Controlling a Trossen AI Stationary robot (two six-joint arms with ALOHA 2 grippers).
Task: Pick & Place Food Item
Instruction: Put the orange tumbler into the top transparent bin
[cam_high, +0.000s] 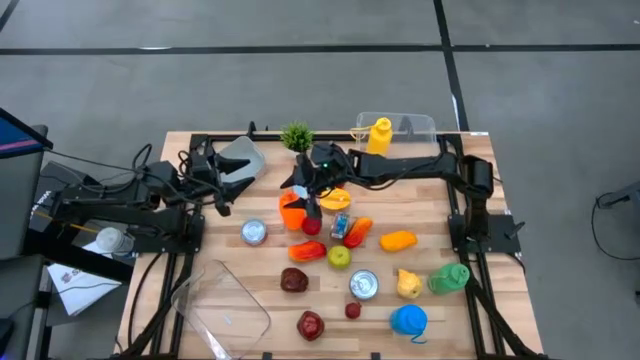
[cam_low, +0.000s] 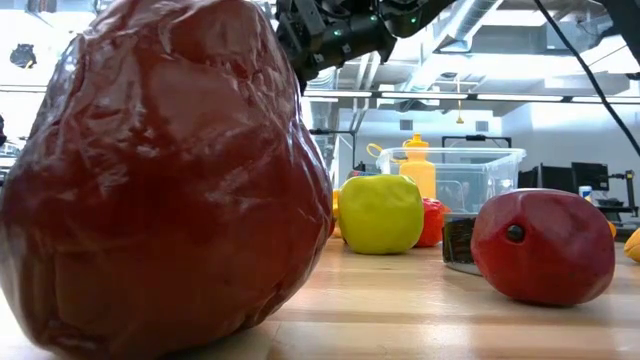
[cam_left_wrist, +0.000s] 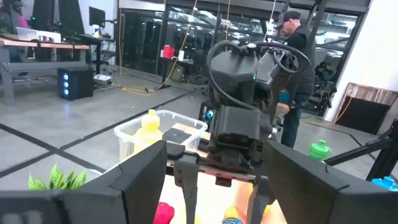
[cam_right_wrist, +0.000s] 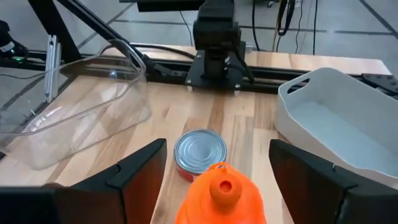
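Right pincer over the orange bottle on the wooden counter (cam_high: 420, 215)

The right pincer (cam_right_wrist: 217, 163) hangs spread wide, its fingers either side of the orange bottle (cam_right_wrist: 219, 194) and not gripping it; a silver can (cam_right_wrist: 199, 152) stands just beyond. The left pincer (cam_high: 222, 186) waits wide open and empty near the white tray (cam_high: 243, 154). Other toy foods lie scattered across the counter's middle.

Two tin cans (cam_high: 254, 232), two clear bins (cam_high: 222, 305), one white basin (cam_high: 240, 156)
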